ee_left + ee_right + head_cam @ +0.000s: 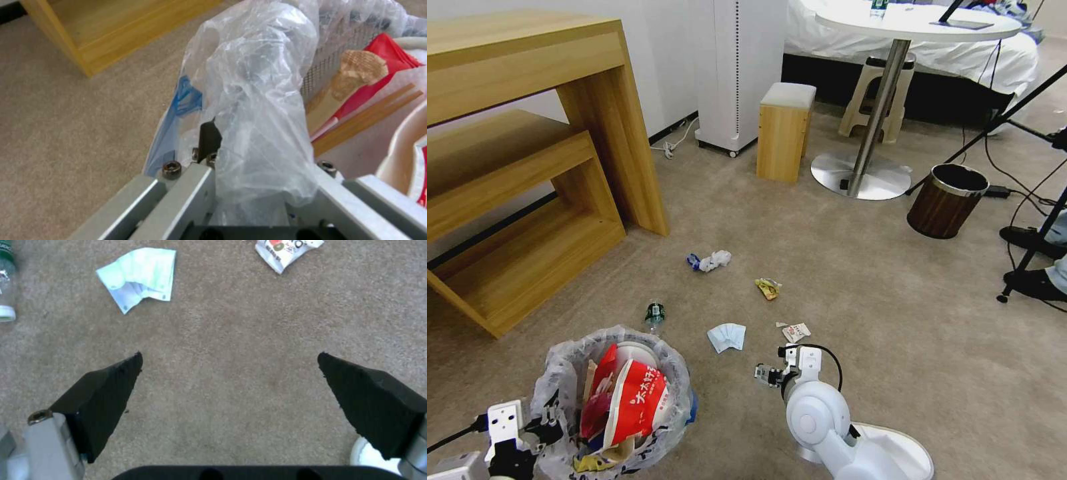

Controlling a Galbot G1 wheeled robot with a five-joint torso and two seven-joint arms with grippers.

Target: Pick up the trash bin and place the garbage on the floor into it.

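Carpet floor (pixel 827 267) carries the scattered garbage. The trash bin (pixel 564 373) sits at lower left, stuffed with a red-white paper bowl (pixel 639 400); the left end effector (pixel 249 173) appears clamped on its bagged rim. The right end effector (pixel 229 386) hovers with pads wide apart, near a face mask (pixel 138 276), a bottle (pixel 654 315) and a wrapper (pixel 285 250).

Place: looked like a hotel-style bedroom.
Bed: bed (pixel 960 53) with white linen stood at the back.
Furniture: round table (pixel 917 20), stool (pixel 786 130), wooden desk (pixel 527 133).
Floor: beige carpet (pixel 860 280), wall to wall.
Bin: brown bin (pixel 947 200) near the table.
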